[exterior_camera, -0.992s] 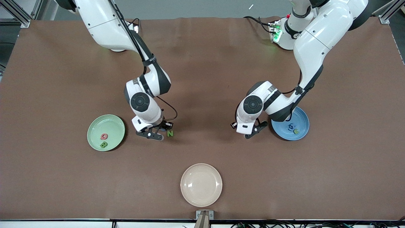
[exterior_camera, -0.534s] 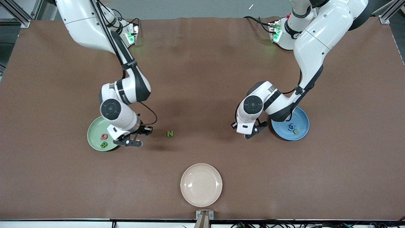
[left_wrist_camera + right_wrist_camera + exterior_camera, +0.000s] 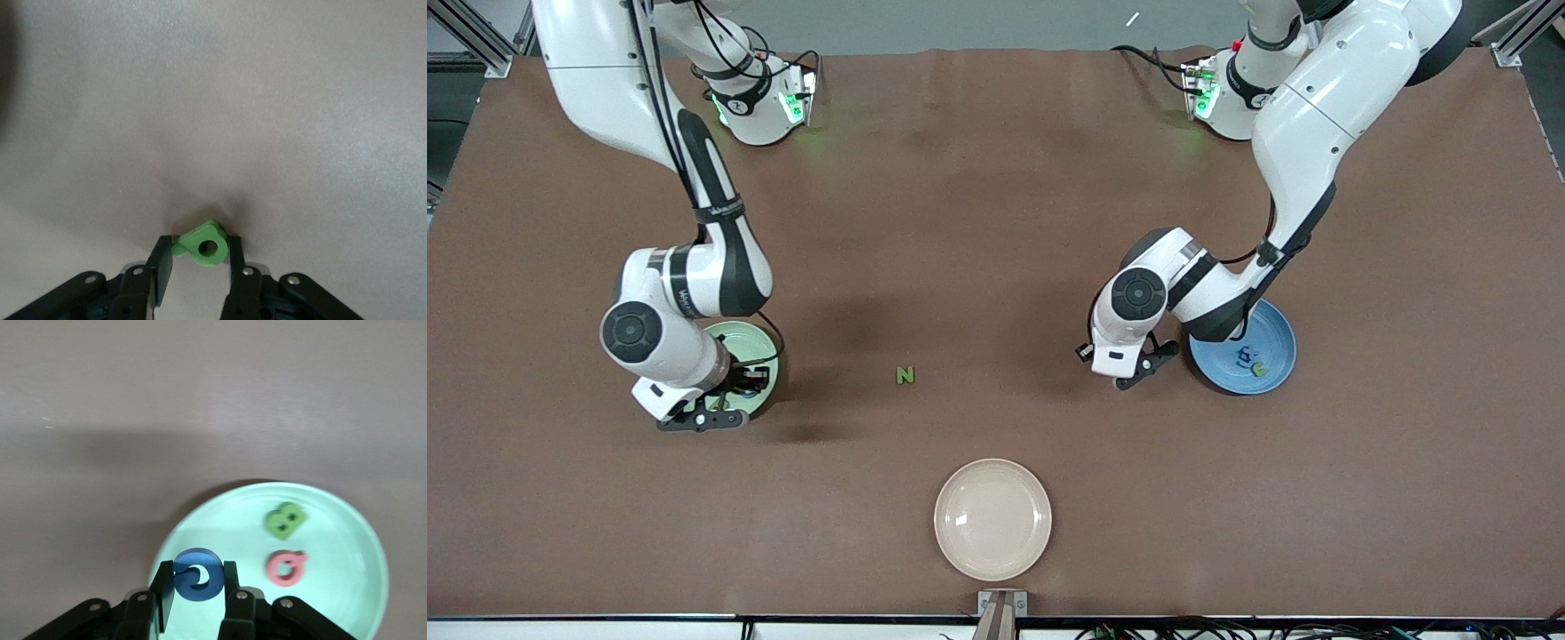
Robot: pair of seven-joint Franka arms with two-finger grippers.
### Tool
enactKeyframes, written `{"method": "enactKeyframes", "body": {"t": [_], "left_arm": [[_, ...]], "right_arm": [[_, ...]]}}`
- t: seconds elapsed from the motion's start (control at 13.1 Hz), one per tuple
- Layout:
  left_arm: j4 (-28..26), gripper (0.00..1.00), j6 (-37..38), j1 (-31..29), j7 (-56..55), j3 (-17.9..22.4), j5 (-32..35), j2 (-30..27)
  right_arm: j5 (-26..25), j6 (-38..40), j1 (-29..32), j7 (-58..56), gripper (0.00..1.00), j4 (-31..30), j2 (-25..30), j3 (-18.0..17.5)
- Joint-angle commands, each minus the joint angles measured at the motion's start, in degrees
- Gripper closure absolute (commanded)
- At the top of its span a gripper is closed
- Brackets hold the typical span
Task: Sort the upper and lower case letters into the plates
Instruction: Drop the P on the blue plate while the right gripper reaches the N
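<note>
The brown table [image 3: 996,222] is being shared by two white arms, and three plates are being carried on it. The right arm is being reached from its base down to the pale green plate [image 3: 763,345] toward its own end of the table; the left arm is being bent down just beside the blue plate [image 3: 1272,331] toward its end. A cream-white plate [image 3: 992,518] is lying nearest to the front camera, well apart from both.

The right gripper [image 3: 197,583] is being held over the edge of the pale green plate, and the blue G [image 3: 197,574] is being pinched between its fingers [image 3: 230,580]. On the plate, as seen in the right wrist view, the green B [image 3: 285,520] and the pink Q [image 3: 287,566] are lying near each other, apart from the held letter.

The left gripper [image 3: 198,260] is being held low over bare table beside the blue plate, and the small green p [image 3: 203,245] is being clamped between its fingers [image 3: 160,267]. In the front view, small blue and green letters [image 3: 1251,359] are lying in the blue plate, too small to be told apart.

The green N [image 3: 905,375] is lying flat on the bare table between the two coloured plates, nearer to the pale green one, untouched by either gripper.
</note>
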State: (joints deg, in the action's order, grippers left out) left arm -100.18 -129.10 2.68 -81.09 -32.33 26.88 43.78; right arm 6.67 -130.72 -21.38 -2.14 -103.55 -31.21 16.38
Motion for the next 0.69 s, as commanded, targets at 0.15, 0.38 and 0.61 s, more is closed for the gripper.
{"method": "enactKeyframes", "body": {"t": [0.15, 0.38, 0.61], "left_arm": [[0.78, 1.00, 3.15, -2.58, 0.58, 0.43, 3.26, -5.53], [0.43, 0.99, 7.35, -8.46, 8.56, 0.25, 3.27, -8.97], [-0.10, 0.99, 12.19, -13.12, 12.70, 0.25, 3.27, -9.67]], "right_arm": [[0.36, 0.03, 2.66, -2.61, 0.34, -1.39, 1.06, -0.74], [1.06, 0.29, 2.23, -1.64, 0.11, -1.30, 1.23, -1.00], [3.51, 1.52, -1.71, 7.37, 0.11, -0.78, 1.59, -1.97]]}}
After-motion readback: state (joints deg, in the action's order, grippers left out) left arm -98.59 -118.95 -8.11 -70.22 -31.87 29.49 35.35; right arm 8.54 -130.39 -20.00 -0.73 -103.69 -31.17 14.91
